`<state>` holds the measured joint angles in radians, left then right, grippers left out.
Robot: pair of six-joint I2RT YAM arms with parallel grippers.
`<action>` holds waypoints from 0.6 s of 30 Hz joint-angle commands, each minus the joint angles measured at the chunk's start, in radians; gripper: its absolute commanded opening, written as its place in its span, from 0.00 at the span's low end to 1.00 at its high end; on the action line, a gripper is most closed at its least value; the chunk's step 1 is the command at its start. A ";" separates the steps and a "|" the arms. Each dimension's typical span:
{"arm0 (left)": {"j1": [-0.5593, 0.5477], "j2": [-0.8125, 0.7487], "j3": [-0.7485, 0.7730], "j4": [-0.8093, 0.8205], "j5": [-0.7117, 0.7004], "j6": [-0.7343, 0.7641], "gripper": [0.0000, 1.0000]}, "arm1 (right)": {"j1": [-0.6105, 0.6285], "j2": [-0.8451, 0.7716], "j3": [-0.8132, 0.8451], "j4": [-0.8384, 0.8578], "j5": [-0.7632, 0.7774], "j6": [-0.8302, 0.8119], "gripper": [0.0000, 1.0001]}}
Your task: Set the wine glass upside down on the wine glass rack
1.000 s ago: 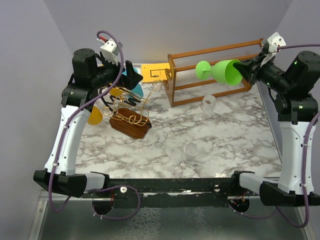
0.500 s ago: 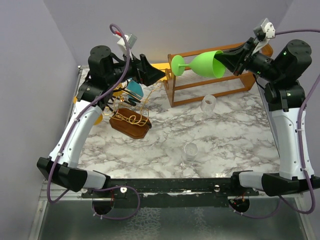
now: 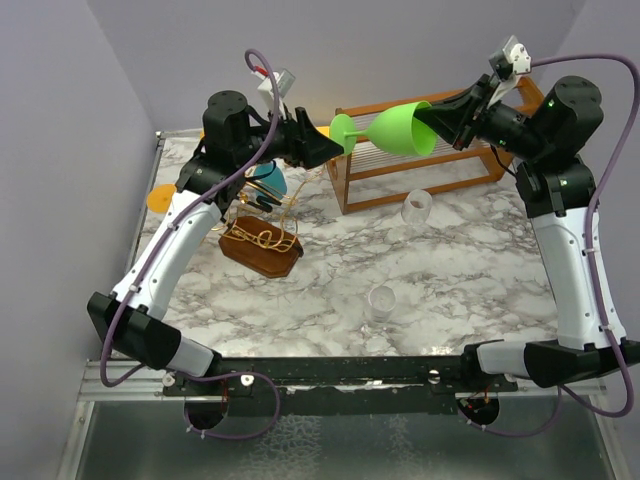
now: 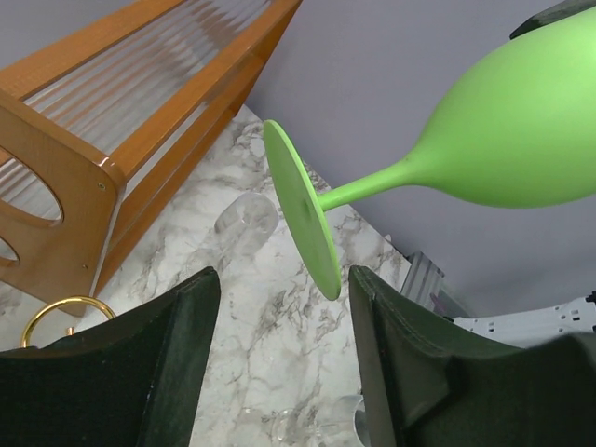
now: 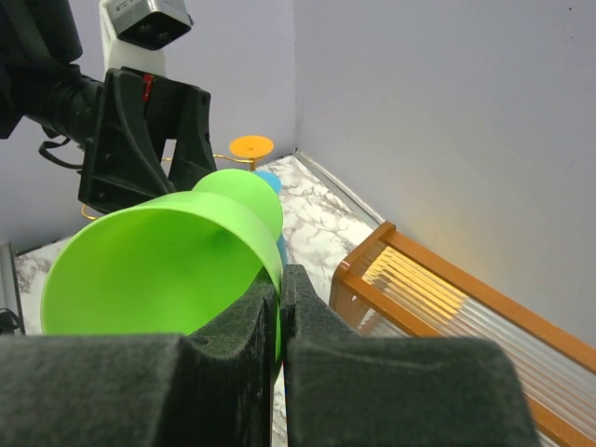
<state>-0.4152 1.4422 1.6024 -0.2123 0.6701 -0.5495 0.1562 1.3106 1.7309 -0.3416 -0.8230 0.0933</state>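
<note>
The right gripper (image 3: 432,122) pinches the green glass (image 3: 400,128) by its rim, sideways, high in the air. The left gripper (image 4: 282,277) is open around its foot, not touching. The rack (image 3: 262,240) stands on the table (image 3: 470,270) under the left arm.

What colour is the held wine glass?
Matte lime green wine glass; clearest in the left wrist view.

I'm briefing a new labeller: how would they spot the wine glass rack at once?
On the marble table, look left of the large orange-brown wooden frame. The wine glass rack is the small dark brown wooden base sprouting curly gold wire, with no clear rods like the frame's.
</note>
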 commanded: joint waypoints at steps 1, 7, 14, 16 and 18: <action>-0.015 0.015 0.036 0.012 -0.002 -0.002 0.57 | 0.006 -0.001 -0.008 0.037 0.019 0.008 0.01; -0.027 0.029 0.041 0.020 0.018 -0.002 0.45 | 0.010 -0.008 -0.035 0.041 0.029 -0.002 0.01; -0.029 0.037 0.025 0.041 0.052 -0.028 0.26 | 0.012 -0.024 -0.062 0.041 0.046 -0.015 0.01; -0.028 0.033 0.017 0.043 0.051 -0.024 0.17 | 0.013 -0.028 -0.062 0.037 0.049 -0.020 0.01; -0.030 0.031 0.013 0.041 0.049 -0.020 0.09 | 0.013 -0.029 -0.069 0.040 0.041 -0.021 0.01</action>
<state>-0.4397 1.4780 1.6100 -0.2092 0.6872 -0.5636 0.1627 1.3087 1.6741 -0.3363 -0.8017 0.0826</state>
